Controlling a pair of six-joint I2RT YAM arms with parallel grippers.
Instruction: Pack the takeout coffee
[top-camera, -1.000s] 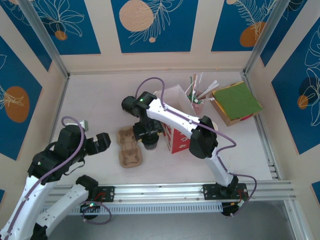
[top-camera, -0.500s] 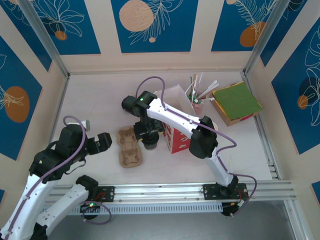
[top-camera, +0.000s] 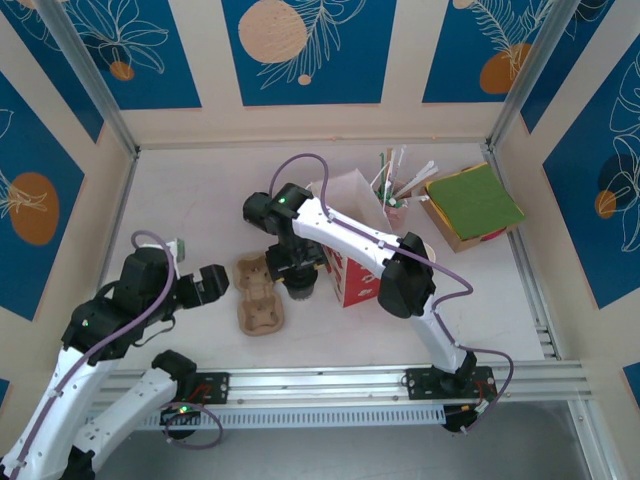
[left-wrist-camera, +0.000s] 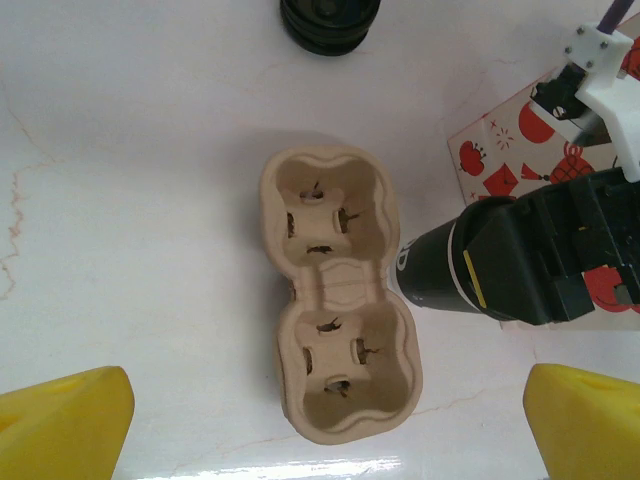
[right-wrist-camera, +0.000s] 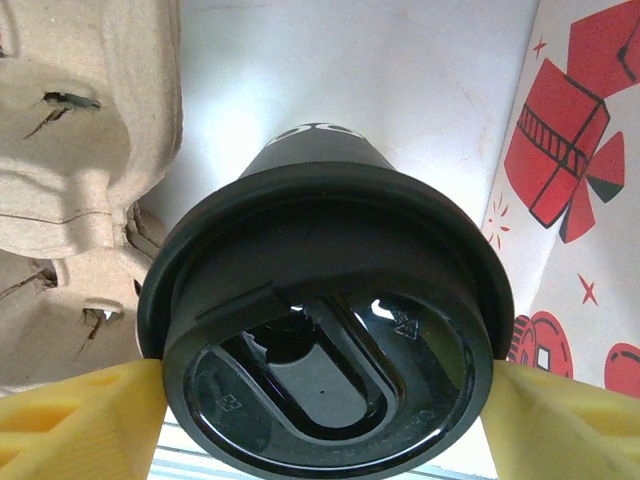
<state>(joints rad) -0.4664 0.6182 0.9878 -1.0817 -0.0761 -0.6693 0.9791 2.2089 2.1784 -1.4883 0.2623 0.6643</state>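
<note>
1. takeout coffee (right-wrist-camera: 325, 330): on the right side of the cup carrier (left-wrist-camera: 335, 290), level with its middle and just beside it, not in it. The red-patterned paper bag (right-wrist-camera: 580, 180) is just on its other side.
2. Right end effector (right-wrist-camera: 320, 410): yellow fingers (right-wrist-camera: 80, 420) pinch the black lid from both sides. Can't tell if the cup base is on the worktop (top-camera: 200, 200) or just off it.
3. Carrier: both wells empty, lying flat on the worktop.
4. Left end effector (left-wrist-camera: 325, 425): jaws spread wide, holding nothing, hanging to the left of the carrier.
5. Progress, my read: grasp done, packing not. Early-to-mid stage.
6. Left to do: seat the cup in a well, release. The bag may come after that; unclear.
</note>
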